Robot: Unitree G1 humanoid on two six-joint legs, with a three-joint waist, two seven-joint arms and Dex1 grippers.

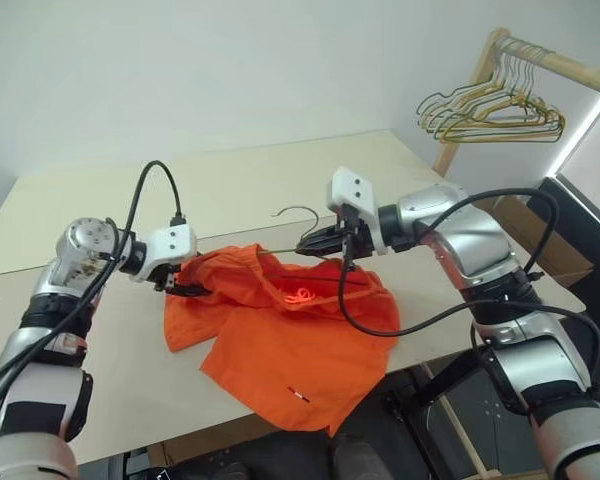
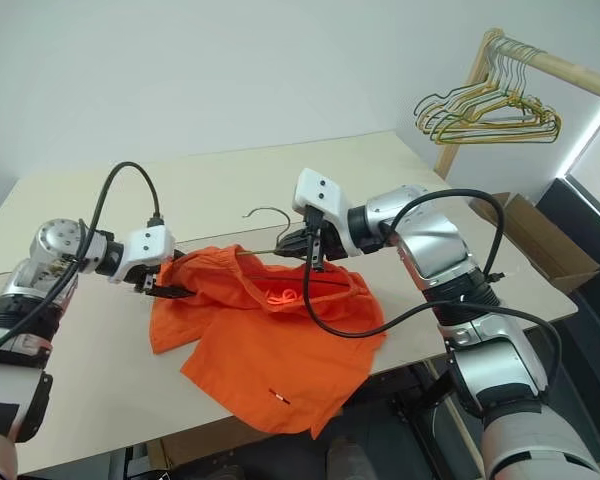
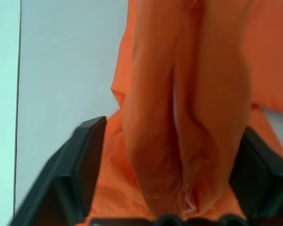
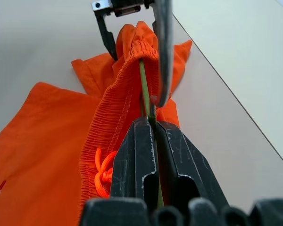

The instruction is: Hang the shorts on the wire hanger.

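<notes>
One side of the wire hanger [image 4: 145, 89] sits inside the orange shorts [image 1: 290, 340] at frame centre; right gripper [image 4: 153, 141] clenches the wire, left gripper [image 3: 170, 188] stands released around fabric; the other side remains.

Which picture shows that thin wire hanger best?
The right wrist view: the hanger runs from the shut right gripper into the shorts' waistband. The head views show its hook.
</notes>
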